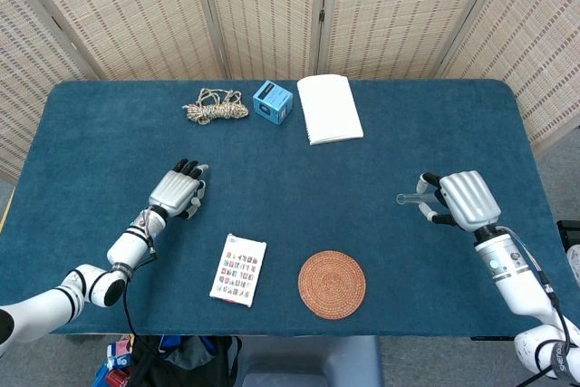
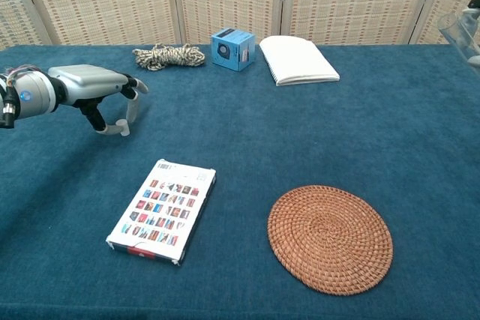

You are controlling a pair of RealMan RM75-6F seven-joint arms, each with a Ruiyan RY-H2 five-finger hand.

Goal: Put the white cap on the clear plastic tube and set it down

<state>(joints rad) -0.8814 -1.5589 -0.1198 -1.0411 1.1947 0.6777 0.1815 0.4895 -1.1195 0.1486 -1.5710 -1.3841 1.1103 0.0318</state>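
My right hand hovers above the right side of the table and grips the clear plastic tube, whose open end sticks out to the left. In the chest view only the tube's end and a bit of the right hand show at the right edge. My left hand is held low over the left side of the table. In the chest view the left hand pinches a small white piece, the white cap, between thumb and a curled finger.
A box with a colourful printed face and a round woven coaster lie near the front edge. At the back lie a rope bundle, a blue cube box and a white notebook.
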